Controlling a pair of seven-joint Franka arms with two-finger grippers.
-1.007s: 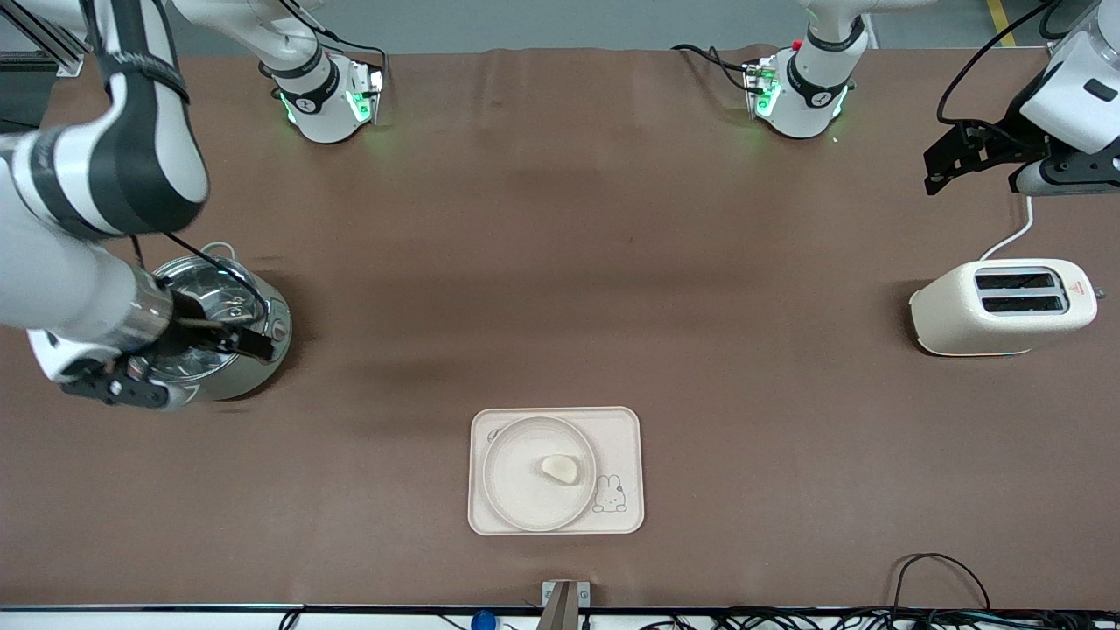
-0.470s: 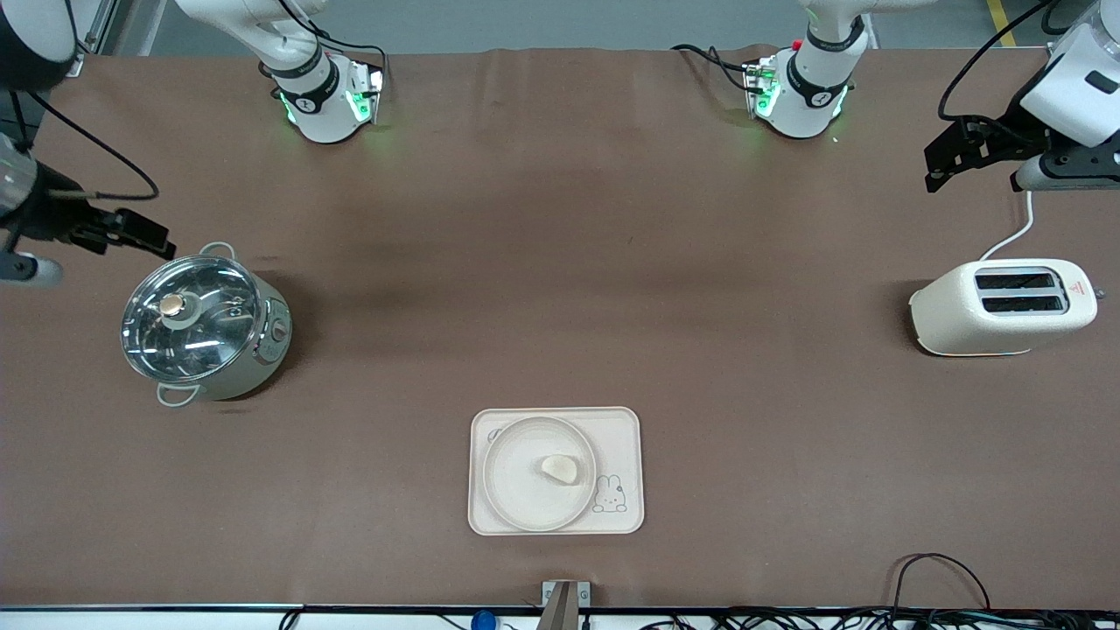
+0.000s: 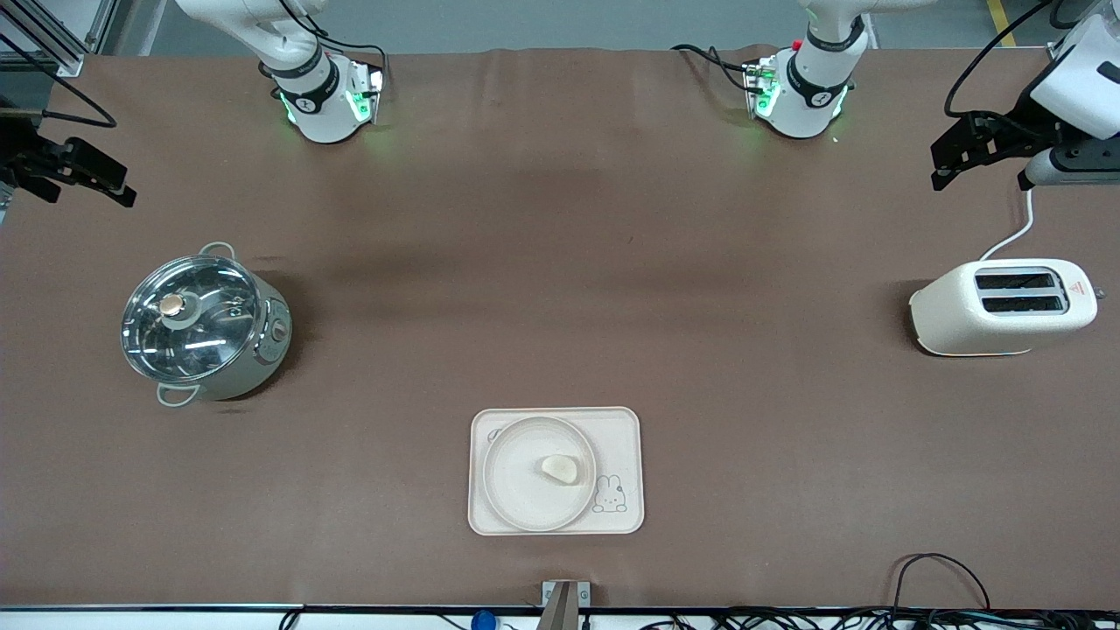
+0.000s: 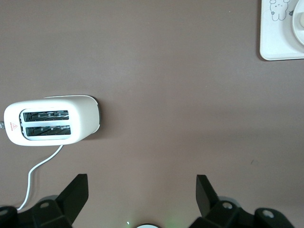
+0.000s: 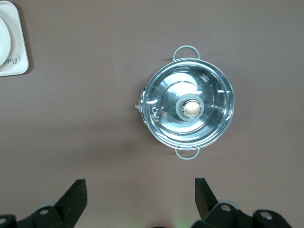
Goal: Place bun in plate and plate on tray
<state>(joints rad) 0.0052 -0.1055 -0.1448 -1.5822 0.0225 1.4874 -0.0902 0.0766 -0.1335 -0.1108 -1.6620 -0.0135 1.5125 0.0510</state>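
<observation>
The small cream-white bun (image 3: 561, 469) lies in the round cream plate (image 3: 512, 490). The plate sits on the cream rectangular tray (image 3: 626, 437) with the rabbit drawing, near the front camera's edge of the table. A corner of the tray shows in the left wrist view (image 4: 275, 47) and in the right wrist view (image 5: 14, 57). My left gripper (image 3: 949, 162) is open and empty, high over the table's left-arm end, above the toaster's cord. My right gripper (image 3: 83, 175) is open and empty, high over the table's right-arm end, above the pot.
A cream toaster (image 3: 1002, 306) with a white cord stands at the left arm's end; it shows in the left wrist view (image 4: 52, 121). A steel pot with a glass lid (image 3: 197, 324) stands at the right arm's end; it shows in the right wrist view (image 5: 190, 109).
My right arm has lifted away from over the pot and drawn back toward the table's end. My left gripper has risen slightly. Bun, plate and tray have not moved.
</observation>
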